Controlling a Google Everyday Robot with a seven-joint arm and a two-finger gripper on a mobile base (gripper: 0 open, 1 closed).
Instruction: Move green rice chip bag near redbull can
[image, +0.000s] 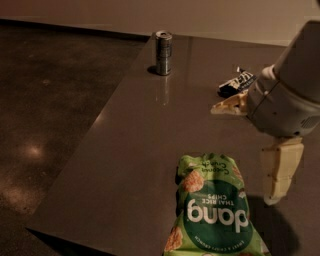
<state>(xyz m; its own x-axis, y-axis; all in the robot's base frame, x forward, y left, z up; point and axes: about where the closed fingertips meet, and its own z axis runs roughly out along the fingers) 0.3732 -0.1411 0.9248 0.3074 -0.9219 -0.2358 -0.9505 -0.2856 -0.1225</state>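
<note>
The green rice chip bag (215, 210) lies flat on the near part of the surface (135, 150). Its white "dang" lettering reads upside down from this view, and its lower end is cut off by the bottom edge of the frame. Its crinkled top seam points toward the far side of the surface, and nothing touches it. Just to the right of the bag and above the surface hangs the end effector (243, 152). It is released, with its two pale fingers (281, 167) spread wide apart and nothing between them. One finger hangs downward beside the bag's upper right corner, clear of the bag, and the other reaches out to the left. Behind them sits the bulky light-grey wrist housing (287, 100), which fills the right edge of the view. Farther back, a dark blue chip bag (237, 82) lies on the surface, partly hidden by the leftward finger and the housing. The redbull can (163, 52) stands upright near the far left corner of the surface, with a faint reflection below it. It is well apart from both bags and from the end effector. A dark speckled floor (50, 100) spreads out to the left of the surface, and a pale wall (225, 15) runs along the top.
</note>
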